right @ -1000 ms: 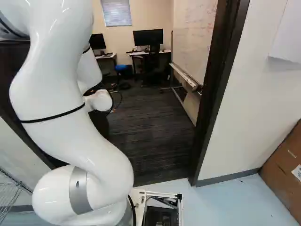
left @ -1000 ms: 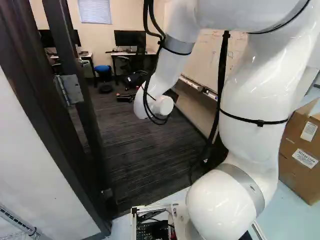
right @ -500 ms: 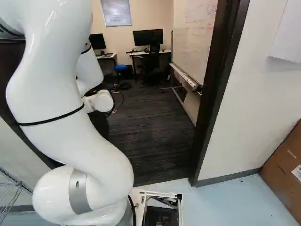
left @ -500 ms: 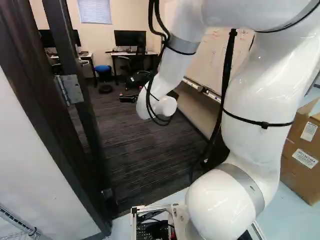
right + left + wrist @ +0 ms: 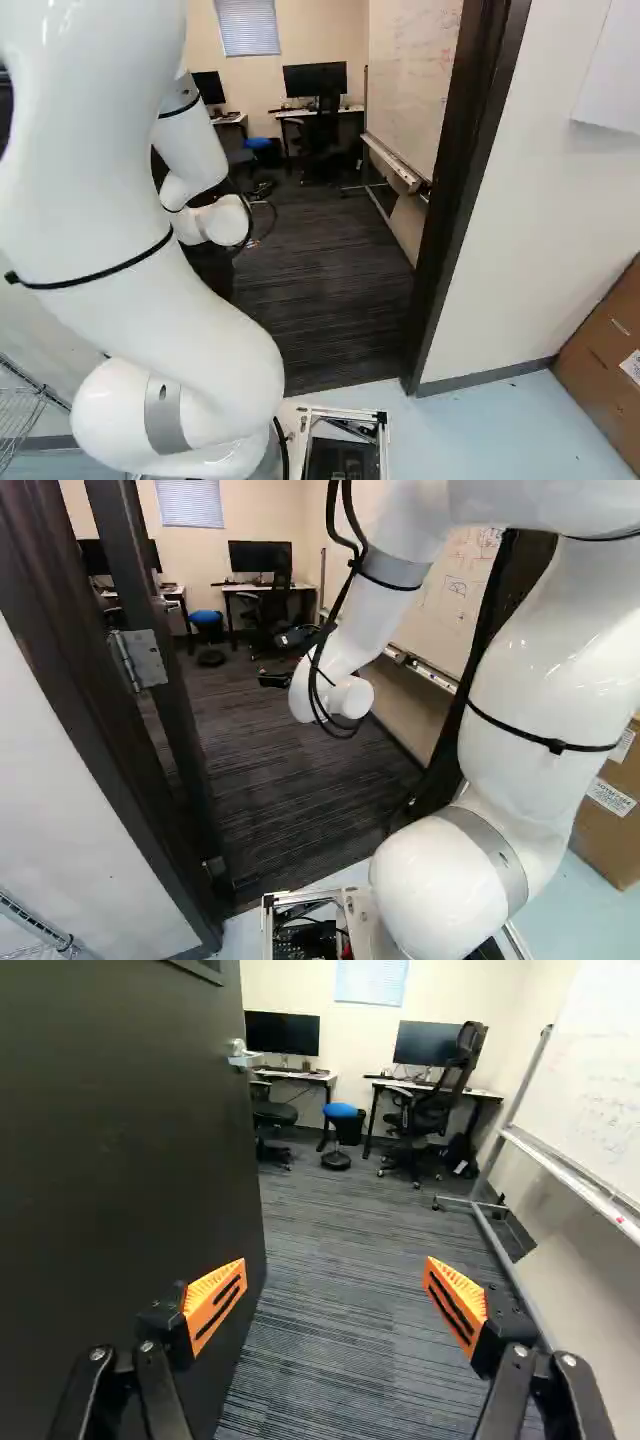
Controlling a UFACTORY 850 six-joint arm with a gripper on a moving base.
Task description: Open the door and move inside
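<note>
We hold our gripper [image 5: 335, 1278] open wide, with nothing in it. Maybe it reaches in to stop the near left door [image 5: 130, 1160] swinging back on us

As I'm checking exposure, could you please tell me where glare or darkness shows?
Left base view: bright highlights on the glossy white arm; right base view: pale floor bright against the dark door frame; wrist view: door very dark, whiteboard washed pale.
</note>
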